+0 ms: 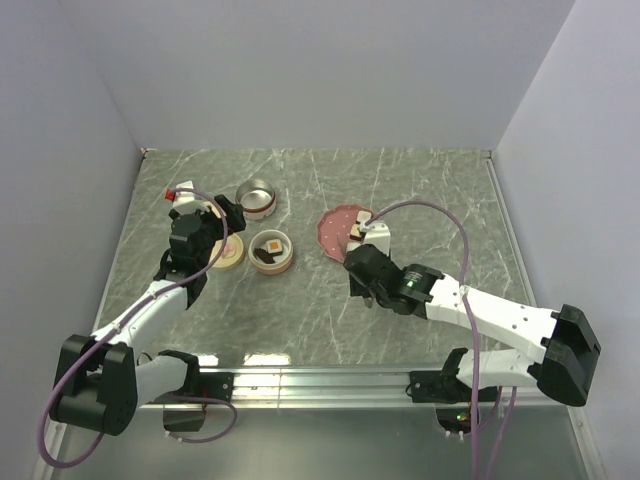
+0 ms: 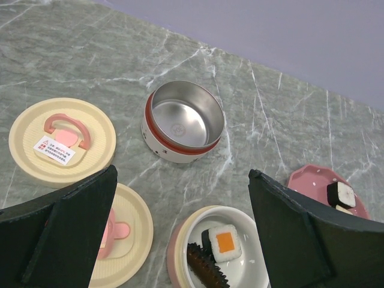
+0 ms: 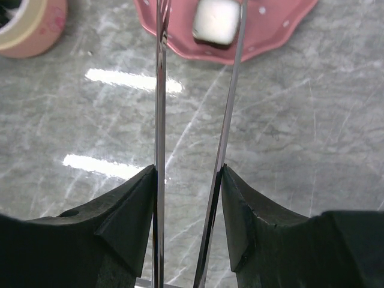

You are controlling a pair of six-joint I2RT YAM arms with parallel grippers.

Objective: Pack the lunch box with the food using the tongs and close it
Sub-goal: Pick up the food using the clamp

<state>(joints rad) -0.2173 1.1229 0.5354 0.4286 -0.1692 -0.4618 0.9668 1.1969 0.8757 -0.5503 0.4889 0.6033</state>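
My right gripper (image 3: 188, 174) is shut on the tongs (image 3: 159, 108), one thin grey arm against each finger. Their tips reach over the pink plate (image 3: 240, 53), on either side of a white food piece (image 3: 216, 21). The lunch box bowl (image 2: 187, 240) holds an orange-topped sushi block (image 2: 225, 242) and a dark brown oblong (image 2: 207, 270). My left gripper (image 2: 181, 180) hangs open above the table between this bowl and two cream lids, holding nothing. In the top view the right gripper (image 1: 358, 262) sits just short of the plate (image 1: 335, 228), and the left gripper (image 1: 222, 222) is left of the bowl (image 1: 271, 250).
An empty steel lunch box tier (image 2: 183, 126) with a red rim stands behind the bowl. One cream lid with a pink handle (image 2: 60, 141) lies to its left, and another (image 2: 129, 231) lies beside the bowl. A dark-edged sushi piece (image 2: 341, 194) lies on the plate. White walls enclose the marble table.
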